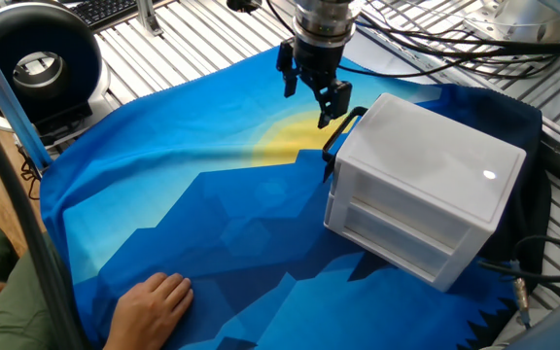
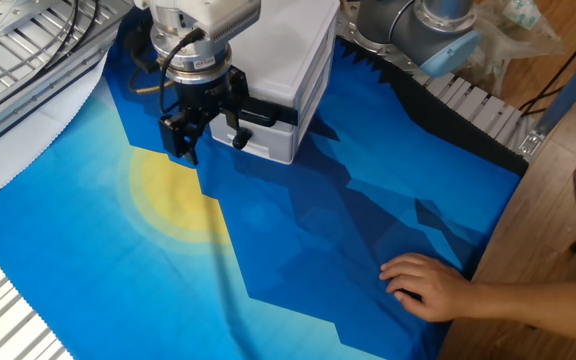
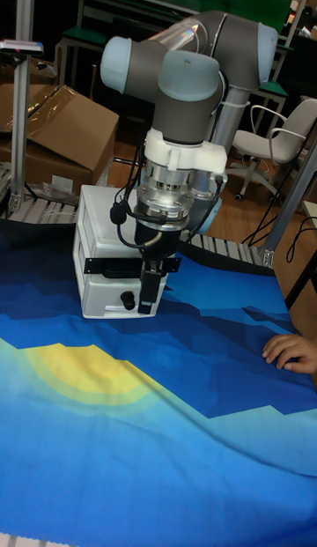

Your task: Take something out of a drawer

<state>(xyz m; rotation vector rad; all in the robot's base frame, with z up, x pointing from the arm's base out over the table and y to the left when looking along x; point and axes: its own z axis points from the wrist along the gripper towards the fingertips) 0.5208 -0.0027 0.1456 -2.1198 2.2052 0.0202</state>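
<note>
The white two-drawer box (image 1: 434, 175) stands on the blue cloth (image 1: 212, 224). Its upper drawer (image 3: 110, 252) has a black bar handle (image 1: 342, 131) on the front and looks pushed in. My gripper (image 1: 306, 105) hangs open just left of that handle, a short gap away, with nothing between its fingers. In the other fixed view my gripper (image 2: 194, 146) is in front of the box's (image 2: 283, 50) left front corner, beside the handle (image 2: 260, 118). The tall view shows my gripper (image 3: 148, 304) low before the box front (image 3: 99, 287). The something is hidden from every view.
A person's hand (image 1: 154, 303) rests flat on the cloth near its front edge, also the hand (image 2: 428, 285). A black round device (image 1: 37, 60) stands at the back left. Cables (image 1: 455, 44) run behind the box. The lower drawer carries a small black knob (image 3: 129, 298).
</note>
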